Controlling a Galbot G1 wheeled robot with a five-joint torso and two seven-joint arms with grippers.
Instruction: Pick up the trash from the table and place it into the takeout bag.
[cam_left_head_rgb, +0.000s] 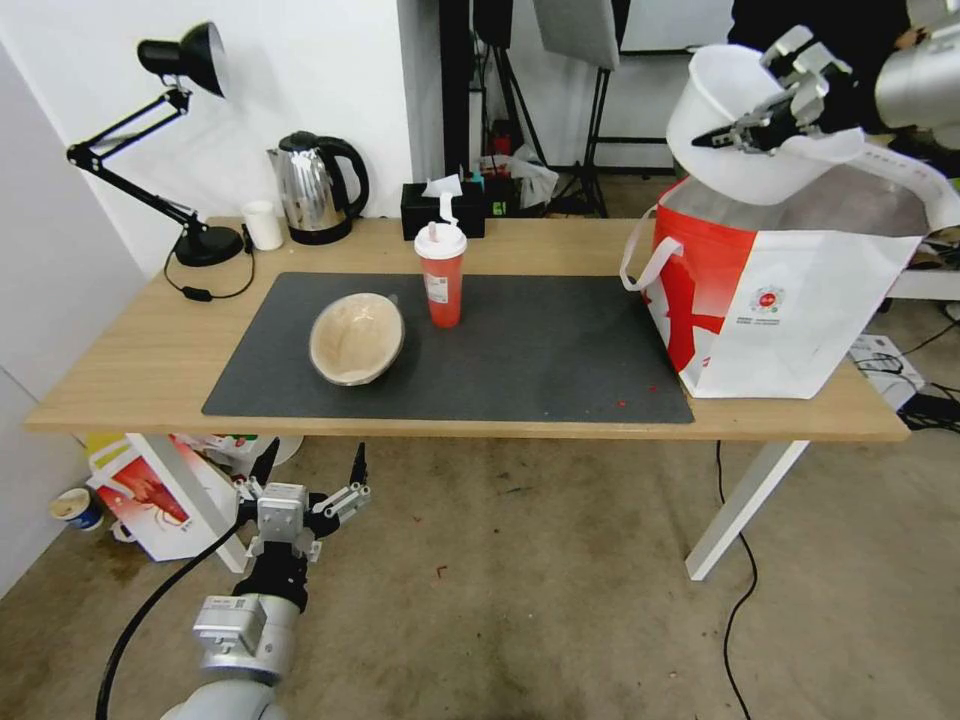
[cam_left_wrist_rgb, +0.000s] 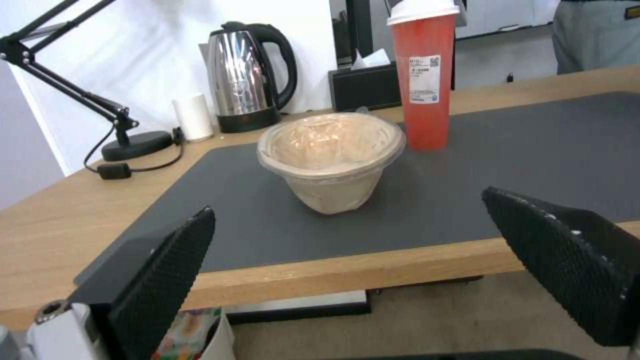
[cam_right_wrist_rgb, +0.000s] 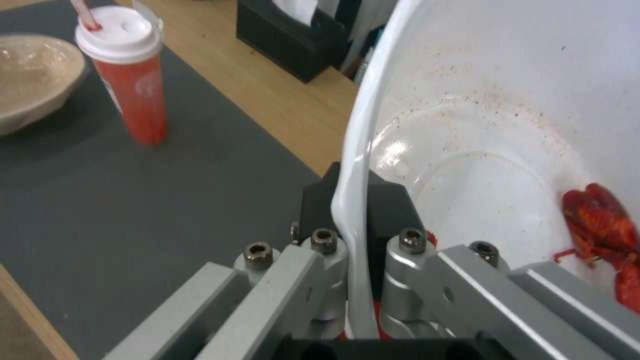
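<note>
My right gripper (cam_left_head_rgb: 722, 137) is shut on the rim of the large white bowl (cam_left_head_rgb: 725, 130), holding it tilted in the air above the open takeout bag (cam_left_head_rgb: 790, 300). Red food scraps (cam_right_wrist_rgb: 600, 220) cling inside the large white bowl (cam_right_wrist_rgb: 507, 130), whose rim is pinched between the jaws of the right gripper (cam_right_wrist_rgb: 353, 200). The tan paper bowl (cam_left_head_rgb: 356, 338) stands upright on the dark mat (cam_left_head_rgb: 520, 350), with the red drink cup (cam_left_head_rgb: 441, 272) upright beside it. My left gripper (cam_left_head_rgb: 312, 462) hangs open below the table's front edge, facing the tan paper bowl (cam_left_wrist_rgb: 331, 159) and the red drink cup (cam_left_wrist_rgb: 423, 75).
A black desk lamp (cam_left_head_rgb: 180, 150), a small white cup (cam_left_head_rgb: 263, 225), a steel kettle (cam_left_head_rgb: 315, 185) and a black tissue box (cam_left_head_rgb: 442, 208) line the table's back edge. A red-and-white carton (cam_left_head_rgb: 160, 495) stands on the floor under the left end. Cables lie at the right.
</note>
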